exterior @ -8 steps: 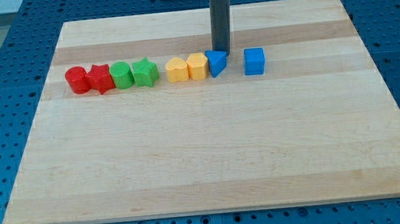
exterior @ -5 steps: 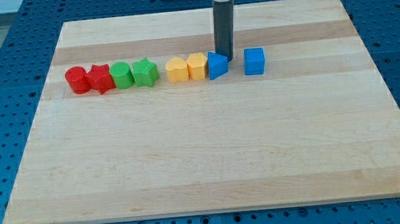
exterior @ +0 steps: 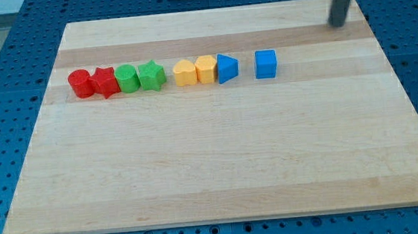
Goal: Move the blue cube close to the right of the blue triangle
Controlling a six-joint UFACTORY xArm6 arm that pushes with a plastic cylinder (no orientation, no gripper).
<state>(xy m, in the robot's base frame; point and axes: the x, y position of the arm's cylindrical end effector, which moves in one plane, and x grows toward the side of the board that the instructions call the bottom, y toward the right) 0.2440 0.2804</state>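
The blue cube [exterior: 265, 64] sits on the wooden board [exterior: 220, 161] in the upper half, a short gap to the right of the blue triangle [exterior: 227, 68]. The triangle touches the right end of a row of blocks. My tip [exterior: 335, 25] is near the board's top right corner, well up and to the right of the blue cube, touching no block.
The row runs left from the triangle: a yellow block [exterior: 206, 68], a yellow block [exterior: 184, 72], a green star [exterior: 150, 76], a green cylinder [exterior: 126, 79], a red star [exterior: 104, 82], a red cylinder [exterior: 80, 83].
My tip has moved from just above the blue triangle far to the right, to the board's top right corner. The blue triangle has turned a little; the other blocks have not moved.
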